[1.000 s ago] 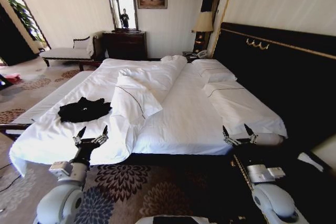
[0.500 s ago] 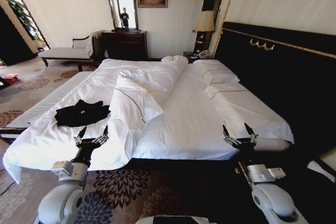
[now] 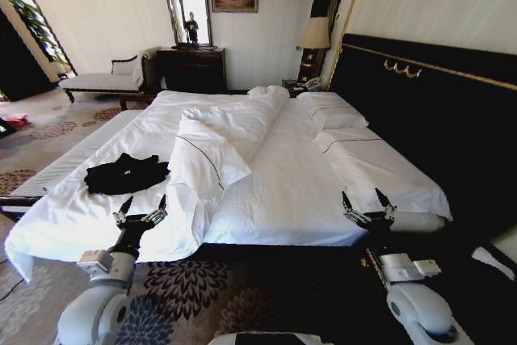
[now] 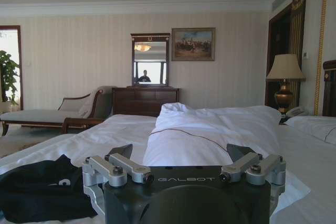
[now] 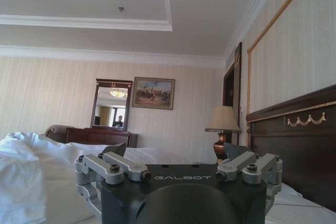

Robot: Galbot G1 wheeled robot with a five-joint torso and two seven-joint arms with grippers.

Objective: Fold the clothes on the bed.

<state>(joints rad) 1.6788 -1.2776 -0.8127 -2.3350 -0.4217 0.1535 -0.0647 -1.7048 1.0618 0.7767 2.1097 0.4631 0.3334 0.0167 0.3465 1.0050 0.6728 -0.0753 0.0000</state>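
The clothes (image 3: 125,174) are a crumpled black T-shirt lying on the left part of the bed (image 3: 283,191), near its foot edge. In the left wrist view the clothes (image 4: 42,190) lie just beyond and to one side of my left gripper (image 4: 180,153). My left gripper (image 3: 145,201) hovers open over the sheet's front edge, a short way in front of and right of the shirt, holding nothing. My right gripper (image 3: 362,197) stands open and empty at the bed's right front corner, and my right gripper (image 5: 176,150) points along the bed toward the far wall.
A folded-back duvet (image 3: 214,147) lies in a ridge down the bed's middle, with pillows (image 3: 331,111) by the tall dark headboard (image 3: 428,111). A pale chaise bench (image 3: 101,80), a dresser with mirror (image 3: 192,66) and a lamp (image 3: 313,36) stand at the far wall. Patterned carpet (image 3: 194,280) lies under me.
The whole head view shifted slightly between the oldest frame and now, so the camera moved. The shirt and bedding lie as before, and both grippers hold the same open pose.
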